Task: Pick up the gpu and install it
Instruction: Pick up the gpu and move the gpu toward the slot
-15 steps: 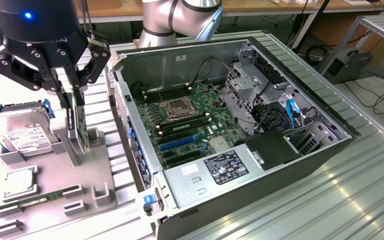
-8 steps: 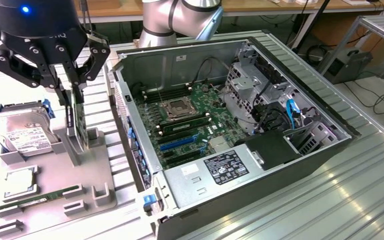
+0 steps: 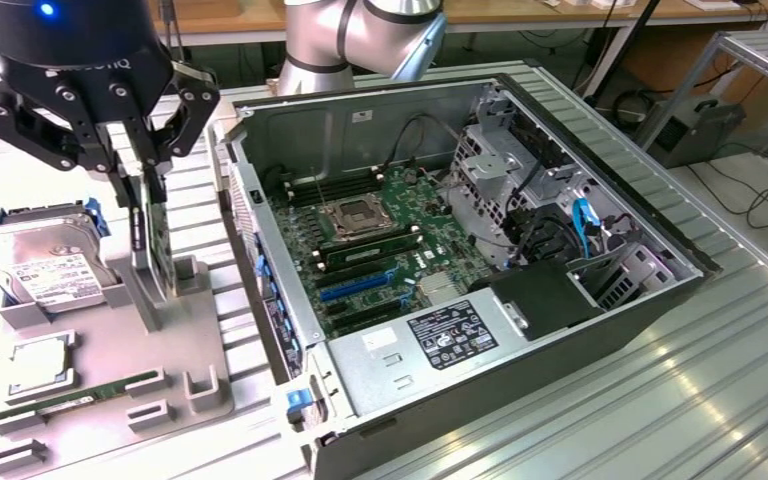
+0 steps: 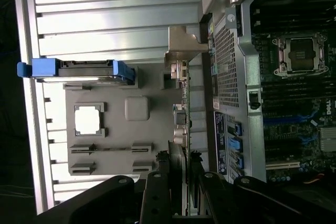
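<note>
The pincer (image 3: 141,185) is half closed, gripping the gpu (image 3: 155,265) by its top edge. The card stands upright at the grey holder (image 3: 107,345), beside the open computer case (image 3: 344,125).

gpu (image 3: 157,262) upright on edge, pinched in the gripper (image 3: 144,215)
a thin, flat, dark card seen almost edge-on, standing vertical over the grey stand (image 3: 171,345) on the exterior view's left, just outside the open computer case (image 3: 344,120). the fingers press on both its faces near the upper end. whether its lower edge sits in the stand's slot or just clear of it cannot be told. in the wrist view its pale metal bracket (image 4: 184,45) juts from the end far from the gripper.
</note>
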You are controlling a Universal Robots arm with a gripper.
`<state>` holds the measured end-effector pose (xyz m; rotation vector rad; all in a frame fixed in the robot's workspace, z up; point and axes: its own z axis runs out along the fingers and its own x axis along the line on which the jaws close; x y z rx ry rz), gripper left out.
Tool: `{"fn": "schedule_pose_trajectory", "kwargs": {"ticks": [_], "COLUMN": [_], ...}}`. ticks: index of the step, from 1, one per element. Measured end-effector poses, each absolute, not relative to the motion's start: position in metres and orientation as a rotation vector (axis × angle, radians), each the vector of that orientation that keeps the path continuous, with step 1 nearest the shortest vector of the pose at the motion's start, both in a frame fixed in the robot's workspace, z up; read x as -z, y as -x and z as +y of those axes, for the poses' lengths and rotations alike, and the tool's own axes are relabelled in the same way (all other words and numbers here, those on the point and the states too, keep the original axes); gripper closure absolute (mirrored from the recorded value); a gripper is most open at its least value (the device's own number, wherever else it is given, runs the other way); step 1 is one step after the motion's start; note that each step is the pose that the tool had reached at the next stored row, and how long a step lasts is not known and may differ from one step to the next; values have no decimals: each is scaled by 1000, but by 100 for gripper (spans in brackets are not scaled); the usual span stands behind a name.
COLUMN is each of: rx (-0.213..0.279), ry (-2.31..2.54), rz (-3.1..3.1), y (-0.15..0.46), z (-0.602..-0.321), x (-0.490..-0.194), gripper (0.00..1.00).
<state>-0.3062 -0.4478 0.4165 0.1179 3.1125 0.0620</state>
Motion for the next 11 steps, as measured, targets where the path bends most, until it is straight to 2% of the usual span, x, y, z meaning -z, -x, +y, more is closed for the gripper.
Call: {"fn": "schedule_pose_trajectory", "kwargs": {"ticks": [11], "rx": [-62], "ry": [-118], "rz": [3113], "y": [306], "z": [-448], "x": [-422], "gripper": [74]}}
